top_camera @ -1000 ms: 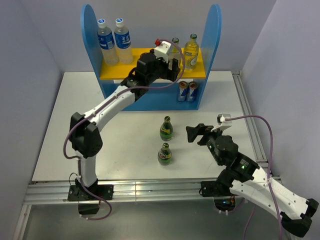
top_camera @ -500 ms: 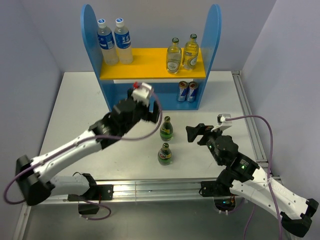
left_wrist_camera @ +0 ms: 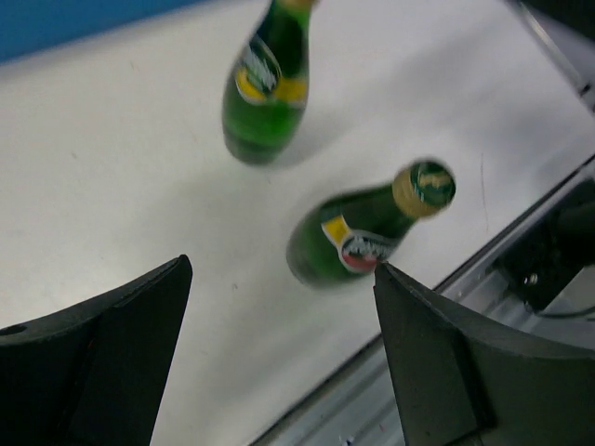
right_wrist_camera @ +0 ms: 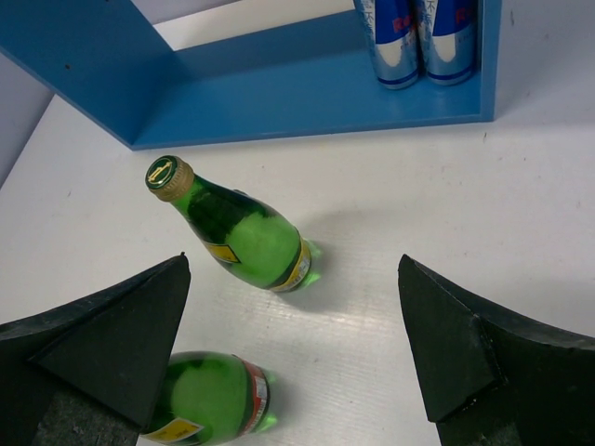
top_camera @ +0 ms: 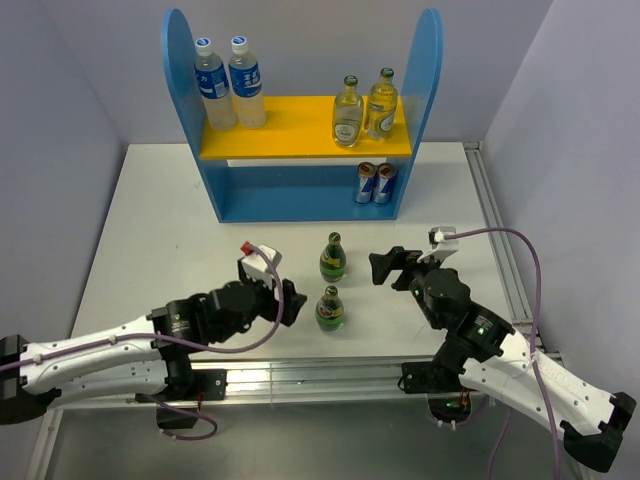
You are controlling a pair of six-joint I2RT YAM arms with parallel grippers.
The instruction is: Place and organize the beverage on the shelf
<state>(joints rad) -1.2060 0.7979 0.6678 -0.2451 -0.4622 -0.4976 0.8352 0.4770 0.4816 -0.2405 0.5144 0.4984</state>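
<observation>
The blue shelf [top_camera: 180,60] with a yellow upper board [top_camera: 290,128] stands at the back. Two clear bottles with blue labels [top_camera: 228,84] stand on the board's left, two pale yellowish glass bottles [top_camera: 364,106] on its right. Two dark green bottles stand upright on the table: the far one [top_camera: 332,258] [right_wrist_camera: 244,234] [left_wrist_camera: 265,84] and the near one [top_camera: 329,309] [right_wrist_camera: 204,401] [left_wrist_camera: 363,237]. My left gripper [top_camera: 293,302] [left_wrist_camera: 284,362] is open and empty, just left of the near green bottle. My right gripper [top_camera: 385,268] [right_wrist_camera: 293,348] is open and empty, right of the green bottles.
Two blue-silver cans [top_camera: 374,184] [right_wrist_camera: 428,37] stand on the shelf's lower level at the right. A metal rail [top_camera: 300,378] runs along the table's near edge. Grey walls close in the left, back and right sides.
My left arm has drawn back from the shelf's upper board, leaving a yellowish bottle there, and swung down to the table beside the near green bottle. The right arm has barely moved.
</observation>
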